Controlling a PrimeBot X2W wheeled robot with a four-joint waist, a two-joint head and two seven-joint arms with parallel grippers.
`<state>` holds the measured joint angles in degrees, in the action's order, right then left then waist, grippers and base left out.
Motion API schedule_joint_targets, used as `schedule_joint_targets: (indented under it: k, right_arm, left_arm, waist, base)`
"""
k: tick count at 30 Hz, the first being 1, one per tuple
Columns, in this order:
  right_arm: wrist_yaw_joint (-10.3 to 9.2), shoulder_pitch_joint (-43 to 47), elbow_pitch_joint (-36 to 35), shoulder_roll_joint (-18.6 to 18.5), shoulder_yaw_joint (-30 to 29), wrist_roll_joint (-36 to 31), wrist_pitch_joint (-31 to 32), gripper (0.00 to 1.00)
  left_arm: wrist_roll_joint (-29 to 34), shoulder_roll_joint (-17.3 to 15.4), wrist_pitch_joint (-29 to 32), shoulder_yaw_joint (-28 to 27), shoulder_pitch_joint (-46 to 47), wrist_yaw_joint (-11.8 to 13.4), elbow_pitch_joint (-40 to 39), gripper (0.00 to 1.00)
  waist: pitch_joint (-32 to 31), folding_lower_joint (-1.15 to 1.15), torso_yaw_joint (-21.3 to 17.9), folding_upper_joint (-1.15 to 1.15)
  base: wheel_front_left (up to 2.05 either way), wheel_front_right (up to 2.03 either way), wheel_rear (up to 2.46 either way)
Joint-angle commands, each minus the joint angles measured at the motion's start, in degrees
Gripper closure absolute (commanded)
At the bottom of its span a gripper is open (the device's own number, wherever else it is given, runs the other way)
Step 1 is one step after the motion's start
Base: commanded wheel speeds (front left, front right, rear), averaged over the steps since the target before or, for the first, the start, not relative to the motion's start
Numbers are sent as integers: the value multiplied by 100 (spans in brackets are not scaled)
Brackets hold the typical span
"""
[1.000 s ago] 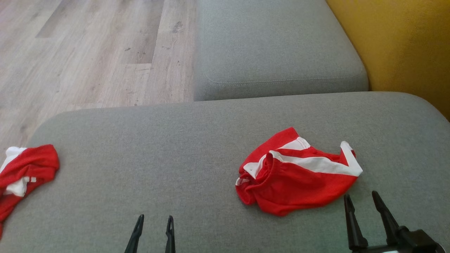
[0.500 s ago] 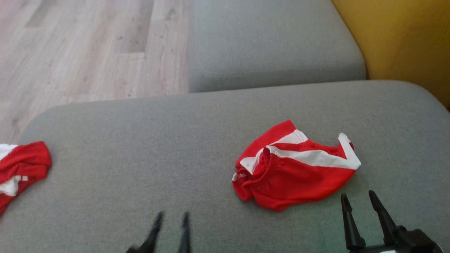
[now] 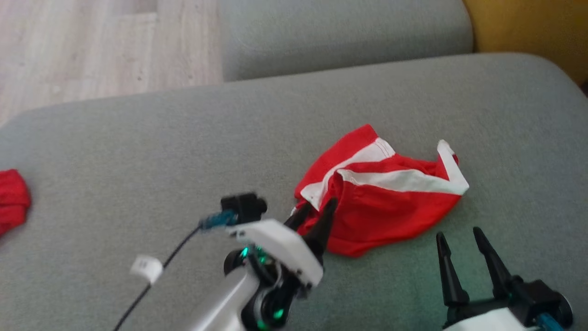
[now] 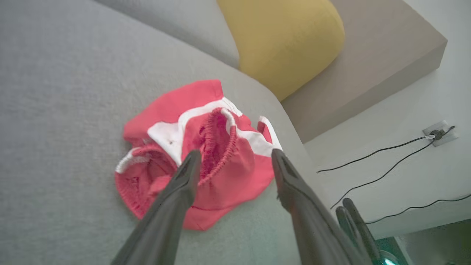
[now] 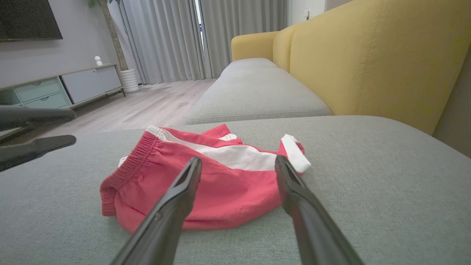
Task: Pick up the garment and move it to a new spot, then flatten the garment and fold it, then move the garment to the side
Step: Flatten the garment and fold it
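The garment (image 3: 390, 202) is a pair of red shorts with white stripes, lying crumpled on the grey sofa cushion (image 3: 138, 151). My left gripper (image 3: 319, 207) hangs open at the garment's left edge, its fingers pointing at the bunched elastic waistband. In the left wrist view the garment (image 4: 176, 106) lies under the left gripper (image 4: 234, 154), the waistband between the spread fingers. My right gripper (image 3: 459, 234) stands open just short of the garment's near right edge, holding nothing. The right wrist view shows the garment (image 5: 147, 176) beyond the right gripper (image 5: 238, 159), with the left gripper (image 5: 73, 126) coming in from the left.
Another red and white cloth (image 3: 11, 202) lies at the cushion's far left edge. A second grey cushion (image 3: 344, 37) adjoins at the back, with a yellow backrest (image 3: 528, 27) to the right and wooden floor (image 3: 92, 46) beyond the left side.
The head camera has tilted down and shifted. My left arm has swung right to the garment's left edge. The right gripper has stayed near the garment's right side.
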<state>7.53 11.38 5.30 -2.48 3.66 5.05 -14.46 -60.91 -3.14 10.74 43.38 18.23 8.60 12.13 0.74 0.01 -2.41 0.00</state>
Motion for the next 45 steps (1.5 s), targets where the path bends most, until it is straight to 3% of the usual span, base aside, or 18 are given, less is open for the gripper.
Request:
schedule_joint_targets:
  k: [1, 7, 20, 21, 23, 31, 37, 45]
  right_arm:
    - [-4, -293, -197, -40, 154, -26, -54, 0]
    - [-4, -497, -190, -40, 174, -34, -54, 0]
    - [-4, -672, -126, -40, 263, -12, -54, 0]
    - [-4, -679, -117, -40, 277, -9, -54, 0]
    - [-4, -690, -104, -40, 281, -2, -54, 0]
    - [-4, -730, -62, -40, 295, 70, -54, 0]
    - [-4, -696, -2, -40, 404, 73, -54, 0]
    - [-4, -519, 22, -40, 430, 16, -54, 0]
  left_arm:
    - [-109, 25, 5, -120, 440, 46, -157, 0]
    - [-794, 25, 20, 244, 1230, 183, 278, 0]
    - [-1560, 26, -572, 753, 1965, 146, 1165, 0]
    - [-1577, 26, -659, 772, 2002, 159, 1231, 28]
    - [-1630, 26, -789, 820, 2063, 149, 1342, 100]
    - [-1447, 26, -1167, 1283, 2507, -249, 1524, 100]
    - [-1496, 26, -1102, 1594, 3401, -526, 1364, 100]
    - [-1680, 26, -1010, 1467, 4764, -716, 1357, 100]
  waist:
    - [175, -1, -134, 0]
    - [475, -1, -330, 0]
    - [701, -1, -644, 0]
    - [704, -1, -671, 0]
    - [709, -1, -721, 0]
    - [634, -1, -968, 0]
    - [346, -1, -1207, 0]
    - [-54, -1, -1420, 0]
  base:
    - [0, 0, 0]
    - [0, 0, 0]
    - [0, 0, 0]
    - [0, 0, 0]
    - [0, 0, 0]
    - [0, 0, 0]
    - [0, 0, 0]
    - [0, 0, 0]
